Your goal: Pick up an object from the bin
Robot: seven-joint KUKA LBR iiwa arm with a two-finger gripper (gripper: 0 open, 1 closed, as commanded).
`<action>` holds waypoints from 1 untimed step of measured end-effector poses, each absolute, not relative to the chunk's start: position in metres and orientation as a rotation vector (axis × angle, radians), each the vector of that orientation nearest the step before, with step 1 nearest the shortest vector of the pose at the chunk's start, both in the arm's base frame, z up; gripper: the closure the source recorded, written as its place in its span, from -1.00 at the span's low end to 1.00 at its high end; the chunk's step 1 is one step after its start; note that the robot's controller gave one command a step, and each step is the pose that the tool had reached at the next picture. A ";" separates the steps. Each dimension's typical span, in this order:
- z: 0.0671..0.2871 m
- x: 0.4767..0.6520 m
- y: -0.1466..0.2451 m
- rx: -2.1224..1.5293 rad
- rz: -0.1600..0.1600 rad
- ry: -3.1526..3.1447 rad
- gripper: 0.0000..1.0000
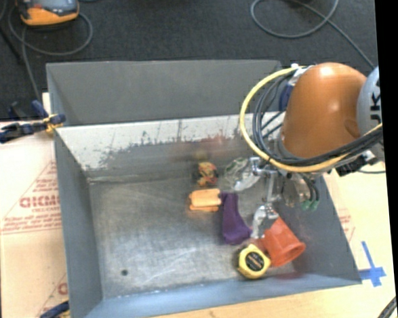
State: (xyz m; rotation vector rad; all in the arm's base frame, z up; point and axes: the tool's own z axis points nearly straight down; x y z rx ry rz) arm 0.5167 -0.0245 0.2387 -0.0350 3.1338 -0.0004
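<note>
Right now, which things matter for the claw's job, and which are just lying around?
Part of the job:
- claw
- grey bin
- purple floppy thing and red cup, the two nearest the claw

Just lying about:
- yellow tape measure
- orange block
- small yellow figure

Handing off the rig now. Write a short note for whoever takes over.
Gripper: low in the right part of the bin, between the purple thing and the red cup; nothing seen in its grasp.
Nearby: yellow tape measure beside the cup, orange block left of the purple thing, small figurine behind the block.
Done: arm is in the bin.
Left: grasp one thing and lift it out.
</note>
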 end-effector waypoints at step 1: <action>0.169 0.516 -0.025 -0.153 -0.002 3.135 1.00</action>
